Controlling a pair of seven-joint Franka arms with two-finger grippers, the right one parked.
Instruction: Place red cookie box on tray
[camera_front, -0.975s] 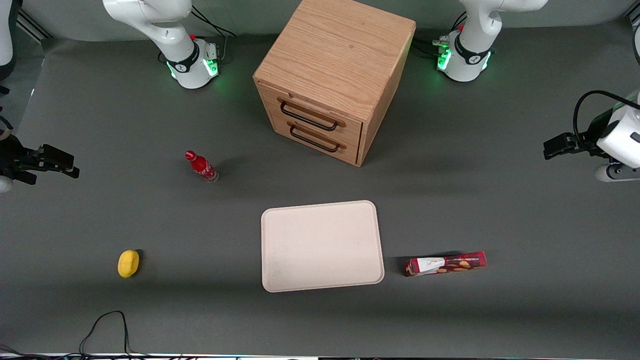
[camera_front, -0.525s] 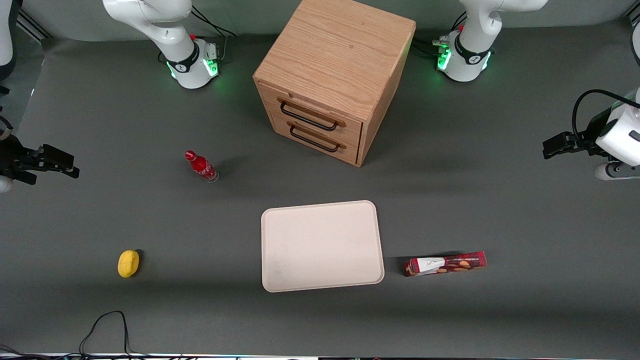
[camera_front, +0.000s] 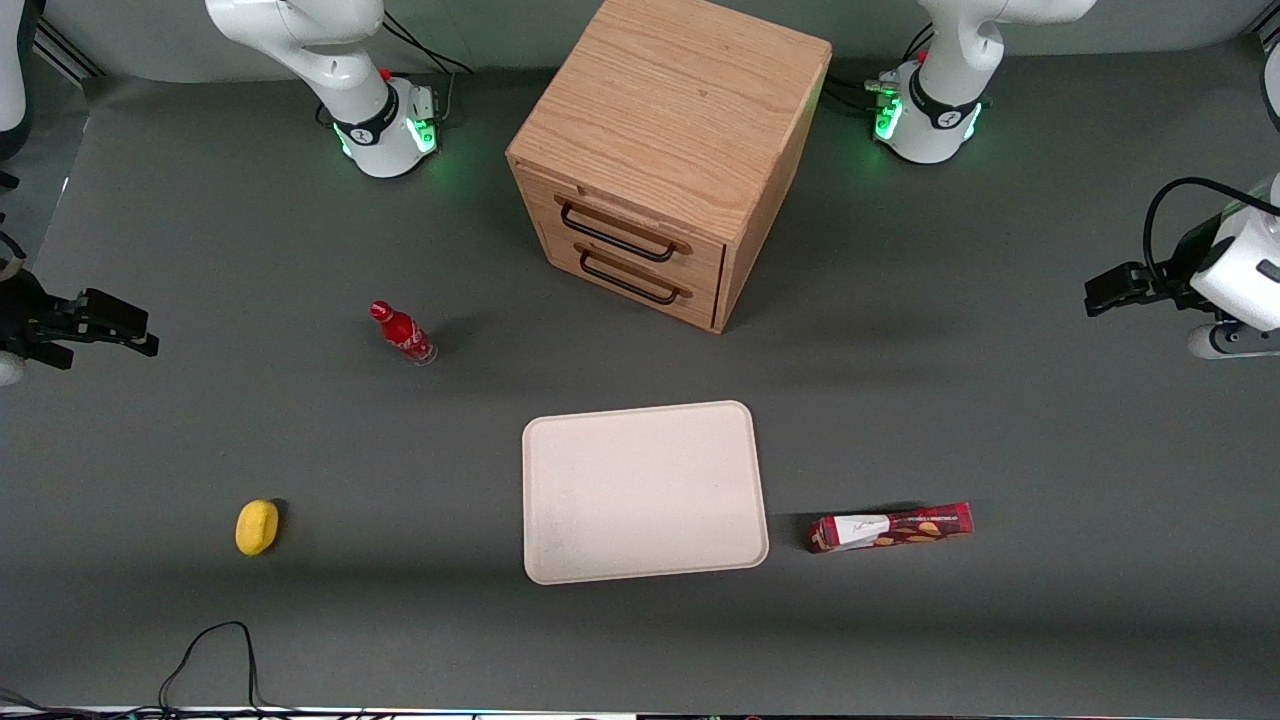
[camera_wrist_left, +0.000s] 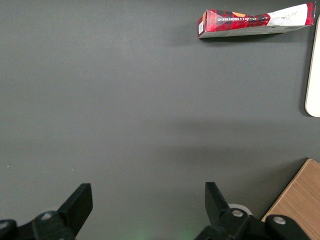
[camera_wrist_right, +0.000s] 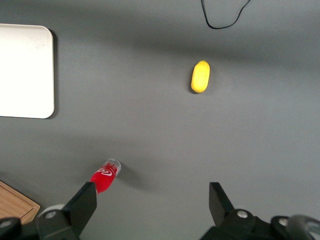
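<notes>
I am holding the end effector (camera_wrist_left: 147, 200) high over the working arm's end of the surface (camera_front: 1050, 430), fingers spread wide with nothing between them, well apart from the red cookie box (camera_front: 891, 527). The box is lying flat on the surface, just beside the tray (camera_front: 645, 492) on the tray's working-arm side, with a small gap between them; in the wrist view the box (camera_wrist_left: 256, 22) is sitting near the tray's rounded corner (camera_wrist_left: 314, 75).

I am judging the reach as barely begun. To do it well, I am planning to bring the end effector over the middle of the box and turn the wrist so the fingers are straddling its narrow width, not its length. A centred grip should stop the long carton from tipping on the lift. The carry is short, so I am aiming to lift only enough to clear the low rim, then set the box down flat inside the tray.
</notes>
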